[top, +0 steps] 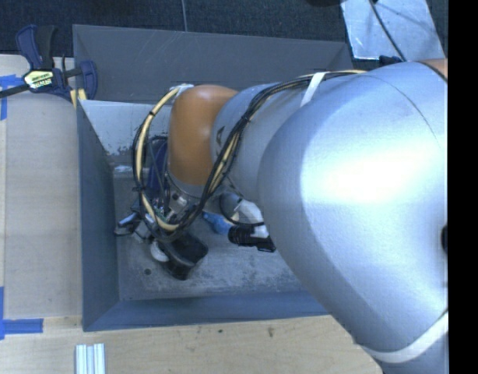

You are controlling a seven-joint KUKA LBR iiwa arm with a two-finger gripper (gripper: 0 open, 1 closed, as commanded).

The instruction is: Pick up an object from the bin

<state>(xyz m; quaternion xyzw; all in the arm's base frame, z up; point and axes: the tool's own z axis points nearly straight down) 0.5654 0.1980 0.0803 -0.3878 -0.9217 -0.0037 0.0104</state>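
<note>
The black block lies on the bin floor beside the lowered gripper, apparently unlifted; whether the gripper is spread or pressed together cannot be told.

light: bright, overhead | glare: broad white sheen on the arm | shadow: dark under the arm on the bin floor | left wall: evenly lit

Bare floor beside apparent clutter
</note>
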